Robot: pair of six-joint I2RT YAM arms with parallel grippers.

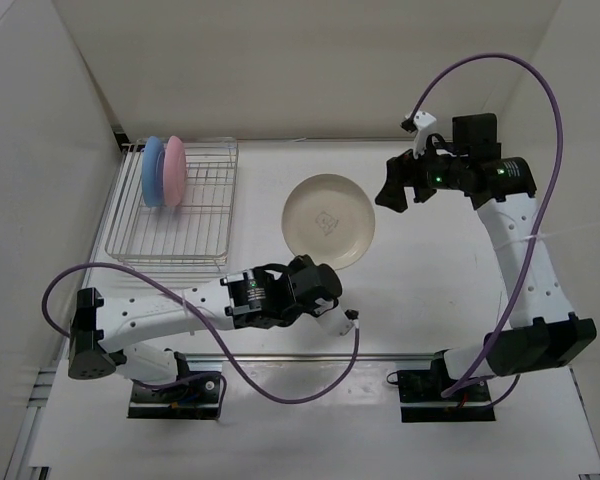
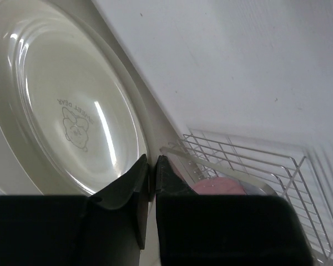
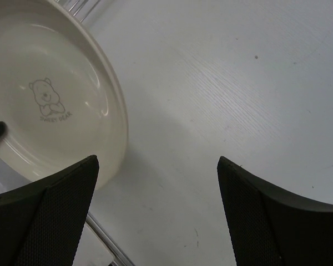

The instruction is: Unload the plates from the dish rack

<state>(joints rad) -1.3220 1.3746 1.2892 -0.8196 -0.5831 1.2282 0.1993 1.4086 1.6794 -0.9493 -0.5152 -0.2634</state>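
The cream plate (image 1: 328,218) with a faint bear mark is held up in the air over the middle of the table by my left gripper. My left gripper (image 1: 326,272) is at its near edge, shut on the rim (image 2: 139,127), with one finger (image 2: 127,183) over the plate's inside. The blue plate (image 1: 153,170) and the pink plate (image 1: 176,169) stand on edge side by side at the far left end of the dish rack (image 1: 185,235). My right gripper (image 1: 391,190) hovers just right of the cream plate (image 3: 55,100), open with only bare table between its fingers (image 3: 55,199).
White walls close in the table at the back and on both sides. The wire rack (image 2: 255,166) sits hard against the left wall. A silver rail (image 1: 380,355) runs along the near edge by the arm bases, and purple cables loop off both arms.
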